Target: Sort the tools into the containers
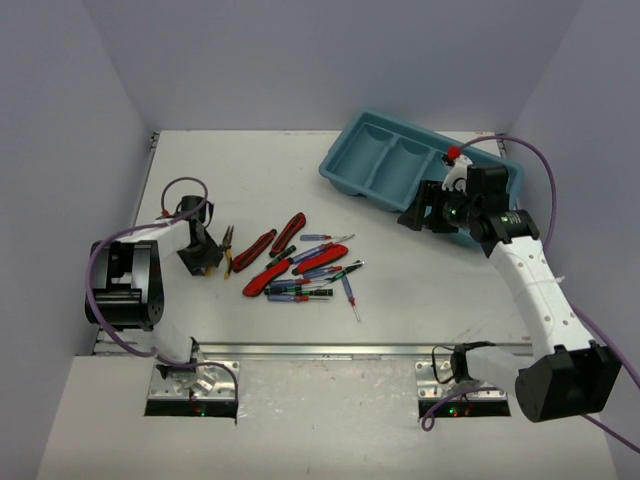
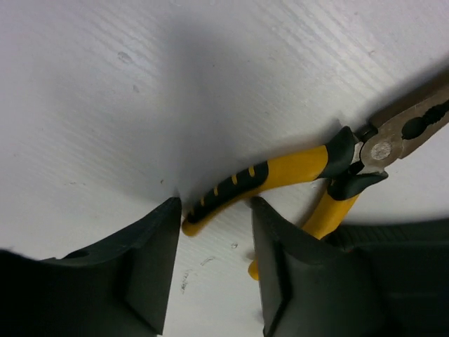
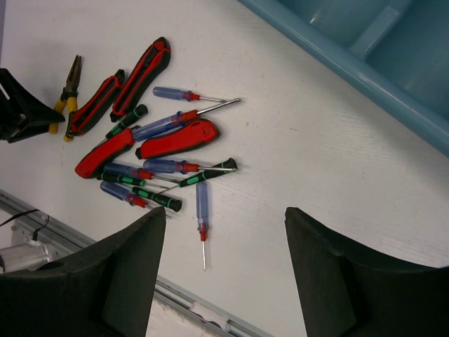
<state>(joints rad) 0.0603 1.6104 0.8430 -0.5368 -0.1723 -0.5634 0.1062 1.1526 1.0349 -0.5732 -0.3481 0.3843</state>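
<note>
One pair of yellow-and-black pliers point(image 2: 273, 172) lies on the table at the left point(image 1: 228, 247); a second pair is not visible. My left gripper point(image 2: 214, 214) is open and low over the table, its fingers either side of the end of one handle. It also shows in the top view point(image 1: 205, 260). Red-handled cutters point(image 1: 288, 232) and thin blue-and-red point(image 1: 348, 297) and black-and-green screwdrivers point(image 3: 207, 172) lie in a pile mid-table. My right gripper point(image 1: 422, 218) is open and empty, raised beside the teal tray point(image 1: 345, 170); its wrist view point(image 3: 224, 217) looks down on the pile.
The tray's near wall point(image 3: 351, 67) runs along the top right of the right wrist view. A metal rail point(image 1: 330, 350) lines the table's front edge. Purple cables loop beside both arms. Grey walls enclose the table.
</note>
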